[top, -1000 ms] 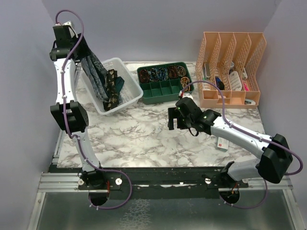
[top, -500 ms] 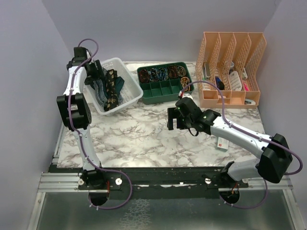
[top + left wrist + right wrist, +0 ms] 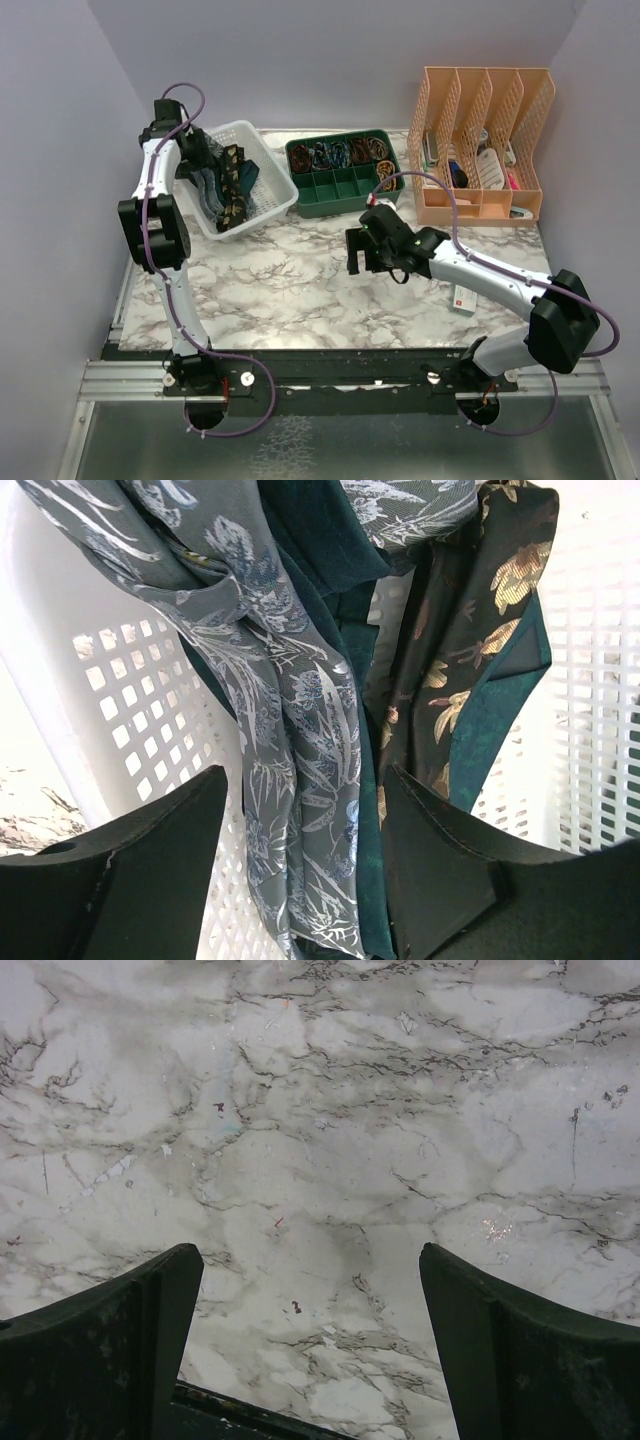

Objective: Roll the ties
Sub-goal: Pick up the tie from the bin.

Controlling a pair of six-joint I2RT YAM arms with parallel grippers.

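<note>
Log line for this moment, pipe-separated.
left gripper: open around blue-grey tie in white basket | right gripper: open, empty, over marble table | ties: unrolled, in basket

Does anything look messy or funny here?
Yes. The blue-grey patterned necktie, plain dark teal necktie and black-brown gold-flowered necktie lie bunched and tangled together in the white plastic basket, none rolled.

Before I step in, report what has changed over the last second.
The left gripper came down from high above the white plastic basket into it, lowering the blue-grey patterned fabric tie; its jaws opened and now straddle the tie loosely. The right gripper stayed open over the marble table, barely shifted.
</note>
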